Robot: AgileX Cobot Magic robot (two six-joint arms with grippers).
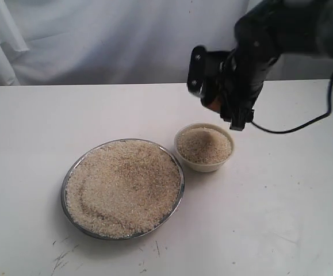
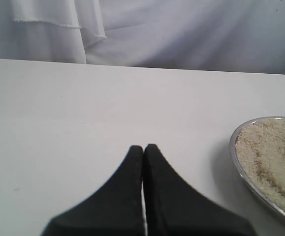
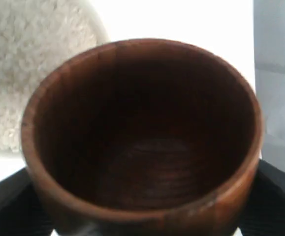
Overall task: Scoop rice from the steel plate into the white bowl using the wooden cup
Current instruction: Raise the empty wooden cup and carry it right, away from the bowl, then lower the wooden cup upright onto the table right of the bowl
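Right pincer [image 1: 218, 98]: clamped on the wooden cup [image 1: 213, 105], one black finger [image 3: 4, 206] on each side of the cup wall. The cup is held clear of the tabletop [image 1: 281, 218], tilted so that its mouth faces the wrist camera. The right wrist view shows a dark inside with turned rings on the bottom and a reddish-brown rim. In the exterior view only a small brown patch of the cup shows between the black parts of the arm.

Directly below this pincer, slightly nearer the camera: the white bowl [image 1: 204, 165], upright on the tabletop, with rice [image 1: 205, 145] heaped to about rim height. Pincer and cup are above the bowl and not touching it.

Beyond the bowl, further from the pincer toward the left arm's side: the steel plate [image 1: 64, 195], flat on the tabletop, its rim just beside the bowl, touching or nearly so. Its rice covers it almost to the rim in a broad low heap.

A black cable [image 1: 304, 123] loops from the right arm above the tabletop.

Left pincer [image 2: 143, 150]: the two black fingers are pressed together tip to tip, holding nothing, well above bare tabletop. The steel plate's rim lies near and to one side, apart from the tips. White cloth [image 1: 97, 40] hangs behind the tabletop's far edge.
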